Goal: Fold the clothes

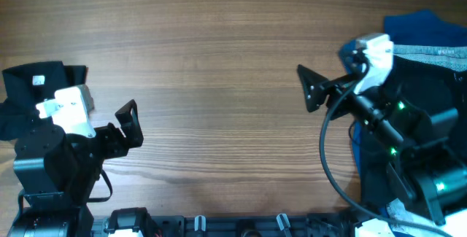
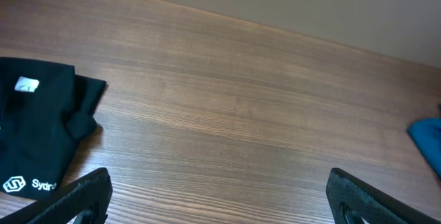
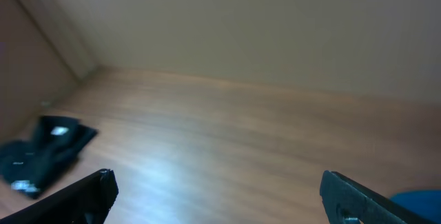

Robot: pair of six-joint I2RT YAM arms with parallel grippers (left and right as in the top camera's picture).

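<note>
The black shirt (image 1: 33, 84) lies folded in a small bundle at the table's left edge, its white neck label facing up. It also shows in the left wrist view (image 2: 34, 127), with its white logo and lettering at the lower left, and small in the right wrist view (image 3: 45, 151). My left gripper (image 1: 130, 126) is open and empty, to the right of the shirt; in its own view (image 2: 217, 200) only bare wood lies between the fingers. My right gripper (image 1: 310, 87) is open and empty over the table's right half, far from the shirt, and its own view (image 3: 217, 196) shows nothing held.
A bright blue garment (image 1: 423, 27) and a black garment on top of a light-blue denim one lie piled at the right edge, partly under the right arm. A bit of blue shows in the left wrist view (image 2: 427, 138). Bare wooden table (image 1: 219, 62) lies between the arms.
</note>
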